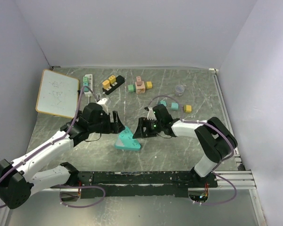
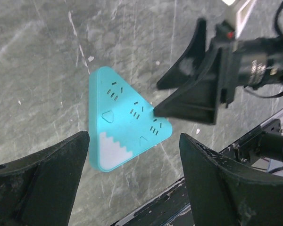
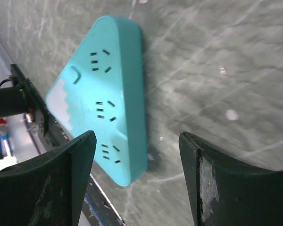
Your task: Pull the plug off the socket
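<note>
The socket [image 1: 127, 140] is a teal triangular block lying flat on the marble table, with nothing plugged into its holes in either wrist view [image 2: 125, 127] [image 3: 108, 94]. A white bracket [image 1: 151, 113] with a thin cable is fixed to my right wrist. My left gripper [image 1: 118, 123] hovers open over the socket's left side [image 2: 134, 136]. From the right, my right gripper [image 1: 138, 129] stands open and empty at the socket's edge [image 3: 137, 136], one fingertip close to its corner.
A whiteboard [image 1: 56, 92] leans at the left. Behind are a white power strip [image 1: 88, 84], a black strip with yellow plugs [image 1: 112, 84], coloured adapters [image 1: 139, 85], a clear cup [image 1: 179, 89] and a yellow block [image 1: 187, 108]. The black base rail [image 1: 155, 178] runs along the front.
</note>
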